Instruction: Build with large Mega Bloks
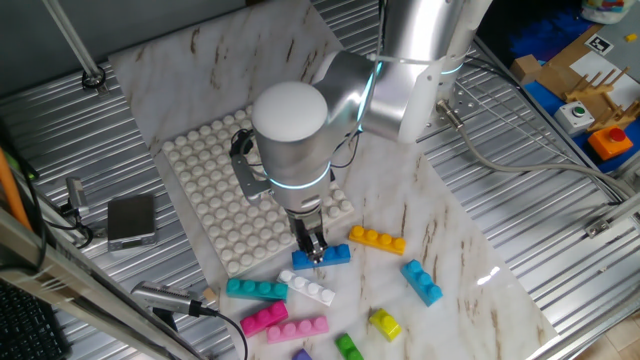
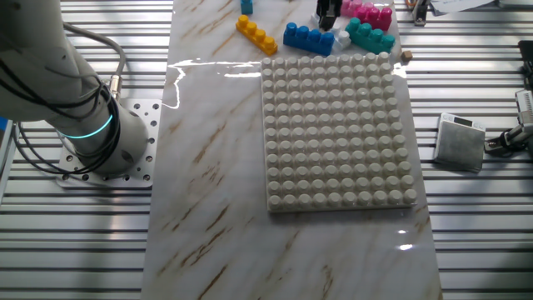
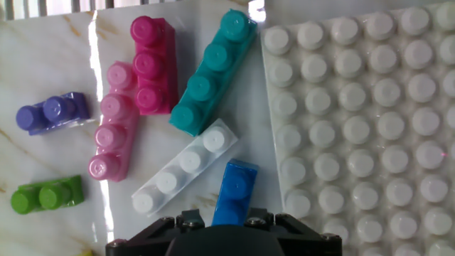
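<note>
From my hand view, nearest: the gripper (image 3: 229, 226) is over the blue brick (image 3: 235, 190), its jaws out of sight, so I cannot tell whether it grips. Just beyond lies the white brick (image 3: 183, 168) on the tabletop (image 3: 64, 64), beside the baseplate (image 3: 370, 121). Farther: teal brick (image 3: 212, 71), magenta brick (image 3: 151, 65), pink brick (image 3: 112, 131).
</note>
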You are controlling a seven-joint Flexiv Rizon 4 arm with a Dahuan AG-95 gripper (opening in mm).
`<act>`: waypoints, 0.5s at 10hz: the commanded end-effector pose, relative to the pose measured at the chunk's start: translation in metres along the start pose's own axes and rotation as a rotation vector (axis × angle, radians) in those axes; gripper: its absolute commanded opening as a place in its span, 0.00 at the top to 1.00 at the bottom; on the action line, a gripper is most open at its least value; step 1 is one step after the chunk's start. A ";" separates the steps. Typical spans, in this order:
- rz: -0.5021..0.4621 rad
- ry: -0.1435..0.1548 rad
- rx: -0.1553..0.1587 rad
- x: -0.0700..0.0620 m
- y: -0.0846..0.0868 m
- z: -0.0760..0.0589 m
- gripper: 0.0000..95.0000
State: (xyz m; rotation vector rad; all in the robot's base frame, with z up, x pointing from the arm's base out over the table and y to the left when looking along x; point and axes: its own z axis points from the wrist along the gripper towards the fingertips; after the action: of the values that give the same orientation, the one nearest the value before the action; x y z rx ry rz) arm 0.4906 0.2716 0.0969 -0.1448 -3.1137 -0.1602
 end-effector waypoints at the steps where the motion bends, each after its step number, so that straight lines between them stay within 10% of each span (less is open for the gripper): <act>1: 0.062 -0.011 0.018 0.003 0.000 0.004 0.60; 5: 0.100 -0.013 0.040 0.010 -0.001 0.019 0.60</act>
State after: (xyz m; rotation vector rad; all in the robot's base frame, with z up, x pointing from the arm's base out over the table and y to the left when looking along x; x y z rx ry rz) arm 0.4789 0.2748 0.0761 -0.3064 -3.1084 -0.0970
